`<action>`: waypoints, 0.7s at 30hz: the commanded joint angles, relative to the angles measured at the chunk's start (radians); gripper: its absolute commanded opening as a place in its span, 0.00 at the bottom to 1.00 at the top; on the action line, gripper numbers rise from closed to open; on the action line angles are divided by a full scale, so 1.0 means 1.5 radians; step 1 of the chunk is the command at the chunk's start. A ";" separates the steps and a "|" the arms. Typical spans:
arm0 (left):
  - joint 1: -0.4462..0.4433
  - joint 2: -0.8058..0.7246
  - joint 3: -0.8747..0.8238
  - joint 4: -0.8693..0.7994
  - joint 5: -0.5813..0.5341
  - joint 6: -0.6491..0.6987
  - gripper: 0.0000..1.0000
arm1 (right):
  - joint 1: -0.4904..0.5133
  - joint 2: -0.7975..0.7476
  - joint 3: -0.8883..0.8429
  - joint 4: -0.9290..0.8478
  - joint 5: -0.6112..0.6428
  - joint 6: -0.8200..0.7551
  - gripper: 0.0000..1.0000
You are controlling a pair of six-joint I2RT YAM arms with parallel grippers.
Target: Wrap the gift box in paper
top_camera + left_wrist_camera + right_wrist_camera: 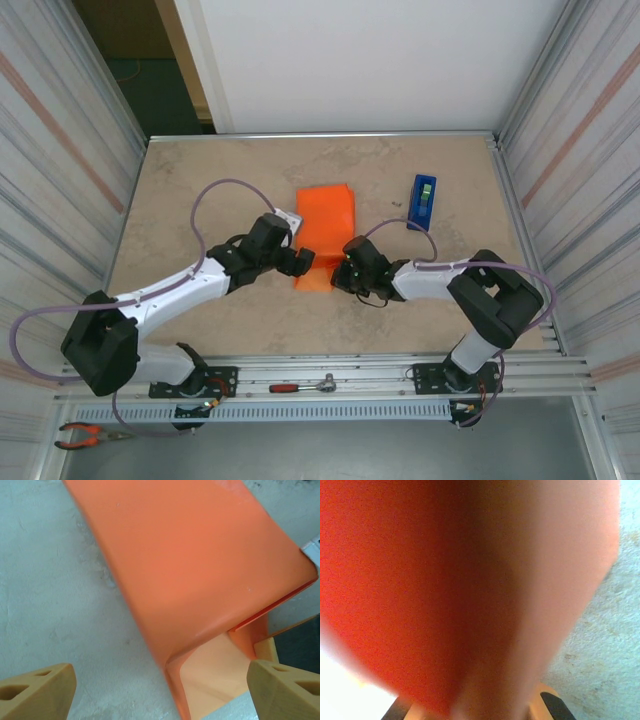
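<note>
Checking in mid-wrap. The thin, matte, bright orange sheet of paper (325,222) is folded over into a long flat sleeve. I'm guessing the small flat gift box sits inside it, because no bare side of it shows anywhere. So the main wrap-around looks done. What looks left: the sleeve's near end gapes like a little tunnel mouth, with the paler inside of the sheet and a loose flap edge showing. The ends want folding shut, and I spot no tape on any seam.

My left gripper (297,262) sits at the sleeve's near left corner with its chunky tan plastic fingers (40,692) spread wide, gripping nothing. My right gripper (345,272) is at the sleeve's near right corner and closed tight. Orange is smeared right across its camera, too blurry for me to say whether it's pinching the sheet or just pressed against it.

Material-wise the paper holds crisp long creases but bows softly on top, hardly a wrinkle. Under the sleeve is a mottled beige stone-look tabletop (200,180), slightly rough. A blue plastic wedge-shaped tape dispenser (423,200) stands off the sleeve's far right corner, apart from it.
</note>
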 commanded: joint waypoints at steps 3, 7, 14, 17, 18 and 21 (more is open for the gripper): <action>0.012 -0.029 -0.008 0.009 0.013 -0.022 0.89 | 0.011 0.027 0.001 -0.002 -0.003 0.004 0.00; 0.016 -0.033 -0.012 0.009 0.015 -0.022 0.89 | 0.015 0.009 -0.002 -0.006 -0.002 0.004 0.00; 0.020 -0.033 -0.022 0.016 0.018 -0.025 0.89 | 0.031 -0.040 0.001 -0.037 0.023 -0.004 0.00; 0.020 -0.032 -0.028 0.021 0.020 -0.027 0.89 | 0.037 -0.040 -0.002 -0.043 0.031 -0.004 0.00; 0.020 -0.032 -0.029 0.021 0.021 -0.027 0.89 | 0.038 -0.035 -0.003 -0.041 0.031 -0.003 0.00; 0.021 -0.031 -0.031 0.021 0.020 -0.027 0.89 | 0.040 -0.014 -0.009 -0.026 0.029 0.004 0.00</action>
